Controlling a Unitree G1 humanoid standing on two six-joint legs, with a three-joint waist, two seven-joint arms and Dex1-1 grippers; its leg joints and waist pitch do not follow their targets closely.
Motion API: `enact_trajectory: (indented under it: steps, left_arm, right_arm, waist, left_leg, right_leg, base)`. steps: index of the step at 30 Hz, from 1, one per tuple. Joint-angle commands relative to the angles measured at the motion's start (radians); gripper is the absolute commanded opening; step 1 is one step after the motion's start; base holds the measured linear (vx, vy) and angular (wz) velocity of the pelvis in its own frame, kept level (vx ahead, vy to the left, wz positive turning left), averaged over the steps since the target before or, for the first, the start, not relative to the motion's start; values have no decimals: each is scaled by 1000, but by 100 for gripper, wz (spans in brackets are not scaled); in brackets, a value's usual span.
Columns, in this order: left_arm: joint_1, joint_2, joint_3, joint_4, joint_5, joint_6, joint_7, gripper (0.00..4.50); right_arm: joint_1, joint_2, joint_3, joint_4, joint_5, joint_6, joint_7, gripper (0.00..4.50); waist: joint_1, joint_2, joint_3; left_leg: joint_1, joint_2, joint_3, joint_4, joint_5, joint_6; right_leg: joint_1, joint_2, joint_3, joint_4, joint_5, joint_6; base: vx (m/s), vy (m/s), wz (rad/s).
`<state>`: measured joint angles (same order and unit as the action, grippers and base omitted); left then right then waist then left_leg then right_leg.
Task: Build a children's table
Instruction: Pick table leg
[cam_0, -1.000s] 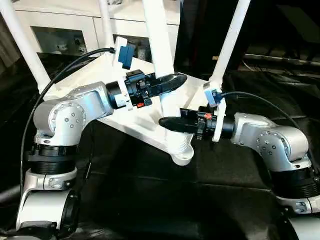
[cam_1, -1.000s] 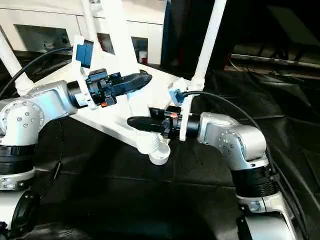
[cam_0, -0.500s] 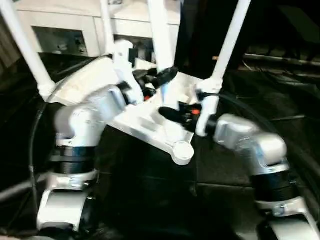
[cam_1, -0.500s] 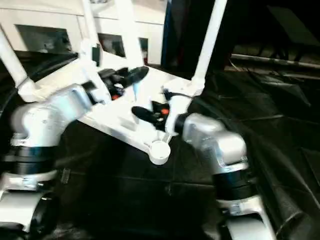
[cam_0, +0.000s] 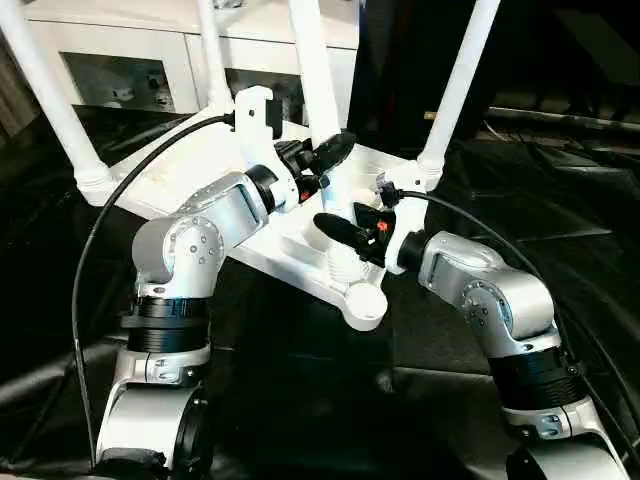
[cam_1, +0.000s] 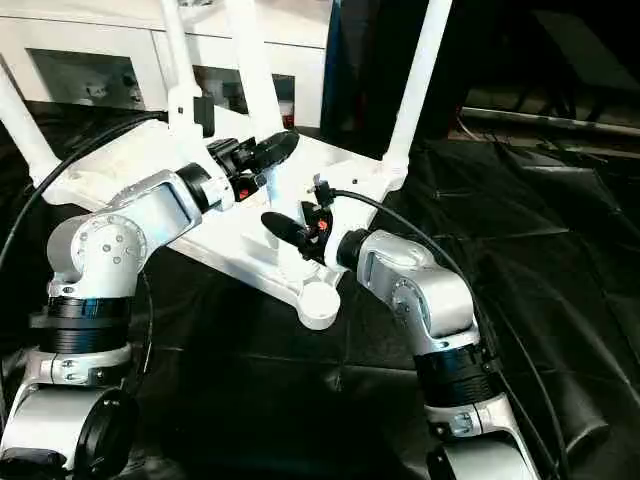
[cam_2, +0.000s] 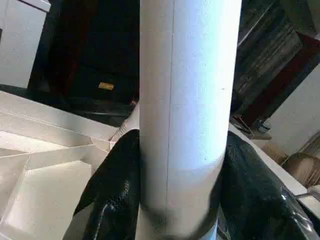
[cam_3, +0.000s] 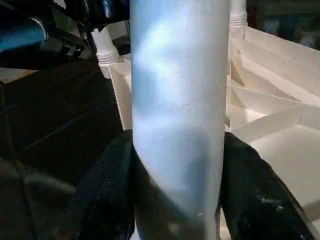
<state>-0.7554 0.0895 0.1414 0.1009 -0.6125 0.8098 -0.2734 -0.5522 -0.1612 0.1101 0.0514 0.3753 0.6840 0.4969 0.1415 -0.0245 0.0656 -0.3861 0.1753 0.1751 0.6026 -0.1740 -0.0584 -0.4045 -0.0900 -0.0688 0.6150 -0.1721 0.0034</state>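
Observation:
The children's table lies upside down and tilted, its white ribbed tabletop (cam_0: 290, 240) resting on black cloth. Three legs stand in corner sockets: one at the left (cam_0: 50, 95), one at the back (cam_0: 212, 50), one at the right (cam_0: 455, 85). A fourth leg (cam_0: 308, 60) is held over the near corner socket (cam_0: 365, 303), its threaded end showing just above it. My left gripper (cam_0: 330, 152) is shut on this leg, and the right gripper (cam_0: 337, 230) is shut on it lower down. Each wrist view shows the white tube (cam_2: 187, 100) (cam_3: 177, 90) between black fingers (cam_2: 117, 185) (cam_3: 100, 190).
A white glass-door cabinet (cam_0: 120, 60) stands close behind the table. Black cloth (cam_0: 300, 400) covers the floor in front and to the right. Black cables run from both wrists across the tabletop's edges.
Both arms have swung their elbows in toward the table and turned around the near leg. The grippers still hold it, now closer together and further back.

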Motion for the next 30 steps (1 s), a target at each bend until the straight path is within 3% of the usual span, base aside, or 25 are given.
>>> enact_trajectory:
  steps: [1,5,6,11,12,14,16,17,24,30]
  left_arm:
    - [-16,-1,10,-11,-9,3,-1,184]
    - [-12,12,3,-25,-26,13,-43,184]
    - [-13,17,2,-29,-30,13,-56,184]
    - [-11,64,-34,-74,-61,41,-160,184]
    - [-11,82,-49,-86,-67,46,-197,184]
    - [-13,115,-73,-99,-76,56,-260,184]
    - [-13,161,-108,-114,-78,53,-350,184]
    - [-14,185,-125,-118,-70,34,-397,184]
    - [-29,230,-142,-129,-94,35,-505,184]
    - [-34,204,-125,-130,-135,50,-527,184]
  right_arm:
    - [-2,-3,7,-20,-20,-18,-6,190]
    - [-4,-12,12,-25,-21,-28,12,190]
    - [-5,-2,-15,-26,21,2,23,246]
    - [-20,-51,-37,-40,80,52,110,281]
    - [-24,-77,-36,-46,101,65,158,295]
    - [-29,-127,-23,-60,131,96,241,307]
    - [-25,-189,-7,-89,163,105,349,314]
    - [-30,-206,-16,-90,186,133,373,342]
    - [-36,-251,2,-56,175,119,431,347]
    - [-16,-275,22,-78,202,129,505,347]
  waist:
    - [-4,2,-80]
    - [-5,1,-81]
    - [-5,0,-81]
    - [-4,0,-81]
    - [-2,-5,-80]
    - [1,-4,-79]
    - [2,-10,-79]
    - [2,-9,-77]
    - [0,-13,-75]
    - [3,-13,-79]
  left_leg:
    - [20,43,-16,-76,-172,-47]
    - [19,43,-16,-75,-160,-45]
    - [19,43,-16,-75,-157,-42]
    - [20,45,-15,-75,-148,-31]
    - [20,44,-14,-74,-153,-28]
    - [20,44,-13,-73,-144,-19]
    - [18,44,-13,-73,-149,-13]
    - [19,45,-13,-73,-150,-10]
    - [20,46,-12,-73,-162,-28]
    - [19,46,-12,-71,-151,-21]
  right_leg:
    - [50,-56,44,-65,-187,-141]
    - [51,-55,44,-62,-167,-143]
    - [52,-55,45,-61,-160,-147]
    - [52,-55,44,-57,-143,-162]
    - [54,-56,43,-58,-153,-167]
    - [55,-55,45,-57,-158,-161]
    - [56,-57,45,-61,-176,-152]
    - [54,-58,46,-61,-194,-149]
    - [50,-61,45,-63,-252,-162]
    - [51,-61,44,-59,-211,-180]
  base:
    - [0,0,0]
    - [0,0,0]
    - [0,0,0]
    - [0,0,0]
    - [0,0,0]
    - [0,0,0]
    - [0,0,0]
    - [0,0,0]
    - [0,0,0]
    - [0,0,0]
